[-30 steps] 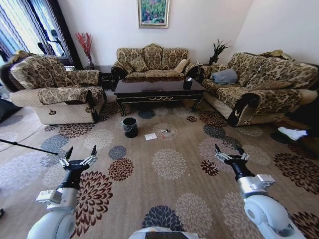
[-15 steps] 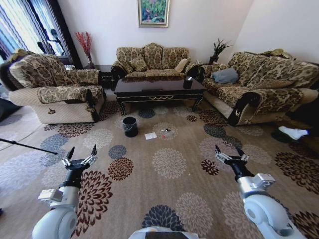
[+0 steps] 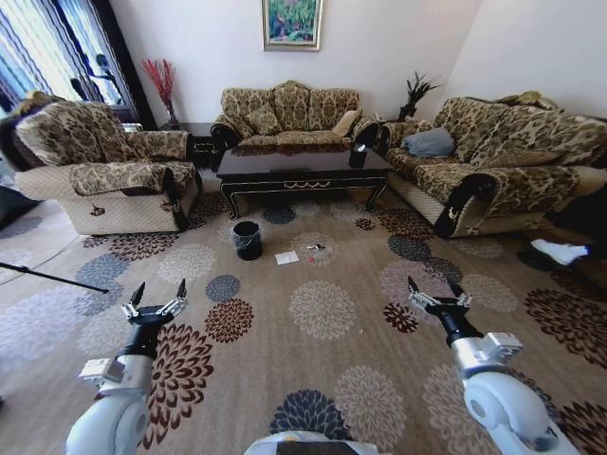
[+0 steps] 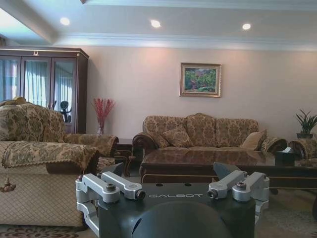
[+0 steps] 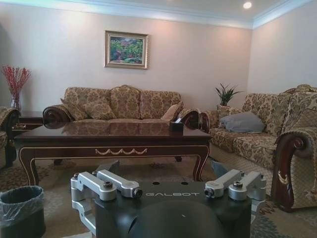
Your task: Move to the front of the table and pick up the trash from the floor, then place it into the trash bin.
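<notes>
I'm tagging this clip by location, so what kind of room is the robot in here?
Most likely a home living room. Patterned sofas stand around a low dark wooden coffee table on a flowered carpet, with a framed painting on the wall behind.

"GALBOT" is printed on each claw's black housing (image 4: 176, 196) (both wrists).

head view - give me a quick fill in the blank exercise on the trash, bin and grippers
1. The white paper sheet lies on the carpet between the trash bin and the small ____.
2. The trash bin stands on the floor in front of the ____.
3. The left gripper and right gripper both have their fingers ____.

Missing words: scraps; table; open
</notes>
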Tool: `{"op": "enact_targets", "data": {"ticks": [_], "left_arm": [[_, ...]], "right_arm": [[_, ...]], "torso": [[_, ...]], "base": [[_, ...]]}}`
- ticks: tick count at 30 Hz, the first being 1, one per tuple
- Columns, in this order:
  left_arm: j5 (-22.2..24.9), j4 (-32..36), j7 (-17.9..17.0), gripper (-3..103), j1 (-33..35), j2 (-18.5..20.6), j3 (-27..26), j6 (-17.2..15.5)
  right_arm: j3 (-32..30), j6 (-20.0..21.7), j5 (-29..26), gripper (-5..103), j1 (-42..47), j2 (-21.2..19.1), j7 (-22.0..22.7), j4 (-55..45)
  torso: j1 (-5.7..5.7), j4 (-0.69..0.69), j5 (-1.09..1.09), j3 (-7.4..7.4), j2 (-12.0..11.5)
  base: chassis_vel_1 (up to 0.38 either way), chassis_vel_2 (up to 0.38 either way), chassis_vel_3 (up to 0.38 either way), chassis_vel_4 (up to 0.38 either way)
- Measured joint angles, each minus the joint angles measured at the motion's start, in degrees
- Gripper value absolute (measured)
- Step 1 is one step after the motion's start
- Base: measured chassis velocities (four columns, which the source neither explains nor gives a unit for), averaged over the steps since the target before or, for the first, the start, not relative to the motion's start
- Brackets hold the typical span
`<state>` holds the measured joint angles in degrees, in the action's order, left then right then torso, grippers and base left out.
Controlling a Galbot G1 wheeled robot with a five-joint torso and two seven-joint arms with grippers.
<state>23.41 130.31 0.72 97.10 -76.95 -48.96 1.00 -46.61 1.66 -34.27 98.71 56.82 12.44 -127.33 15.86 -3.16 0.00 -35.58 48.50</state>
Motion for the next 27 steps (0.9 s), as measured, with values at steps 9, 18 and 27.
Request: {"op": "enact_targets", "data": {"ticks": [9,18,27], "left_arm": [[-0.22,0.32,0.00,100,0.48,0.04,-0.15,0.12],[-1.13,0.38,0.00,100,0.79,-0.27,-0.16,0.40],[-1.47,0.45,0.00,100,1.05,-0.47,-0.18,0.57]], "right_arm": [[0.39,-0.14,0.43,100,0.00,-0.18,-0.15,0.01],[0.75,-0.14,0.44,100,-0.34,-0.19,-0.16,0.21],[1.02,-0.23,0.51,100,-0.62,-0.12,-0.16,0.38]], "torso": [[-0.71,0.00,0.00,0.95,-1.67],[-1.48,0.00,0.00,1.89,-3.39],[-2.39,0.00,0.00,3.03,-5.46]], "base": [[0.000,0.000,0.000,0.000],[0.000,0.000,0.000,0.000],[0.000,0.000,0.000,0.000]]}}
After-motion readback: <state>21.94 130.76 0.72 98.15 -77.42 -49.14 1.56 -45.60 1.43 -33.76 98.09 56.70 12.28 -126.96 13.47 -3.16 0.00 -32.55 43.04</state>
